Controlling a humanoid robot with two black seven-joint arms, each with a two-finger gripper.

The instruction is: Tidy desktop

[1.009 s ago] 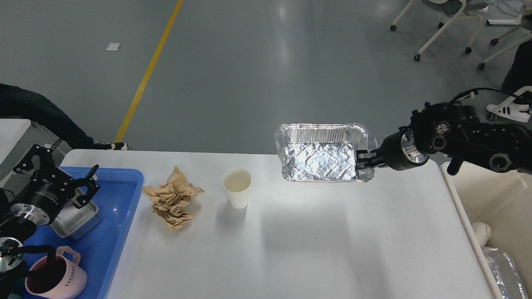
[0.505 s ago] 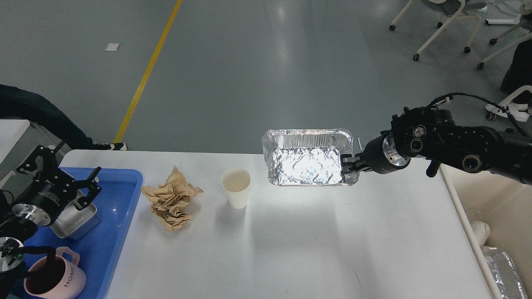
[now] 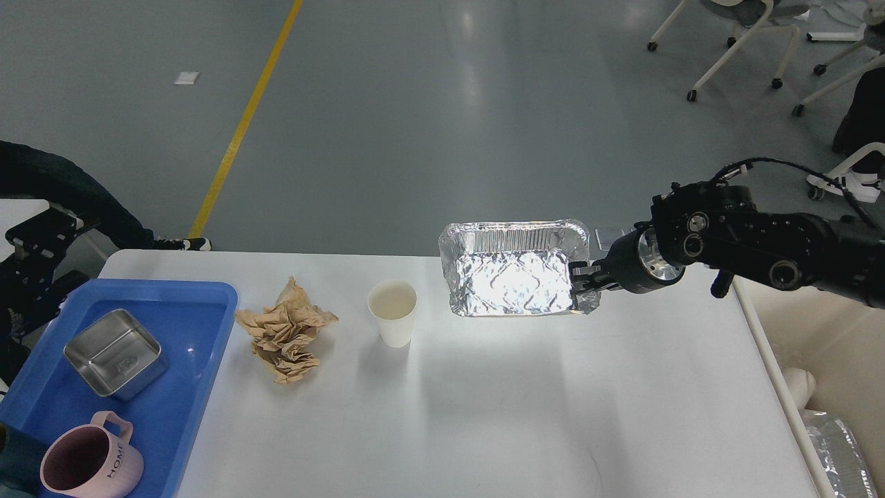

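Right gripper (image 3: 584,277) clamped on right rim of foil tray (image 3: 513,271), tray extending left of it above desktop (image 3: 525,401), paper cup (image 3: 393,311) further left, left gripper partly in view at the left edge.

Bright, even overhead light fills the scene. The foil tray (image 3: 515,270) near the desktop's (image 3: 484,415) far edge glares almost white inside, its pattern partly blown out. Soft grey shadows fall toward the near edge below the tray and the paper cup (image 3: 393,312). Pale reflections streak the floor (image 3: 415,124). Focus is sharp throughout, with slight bending of lines at the corners.
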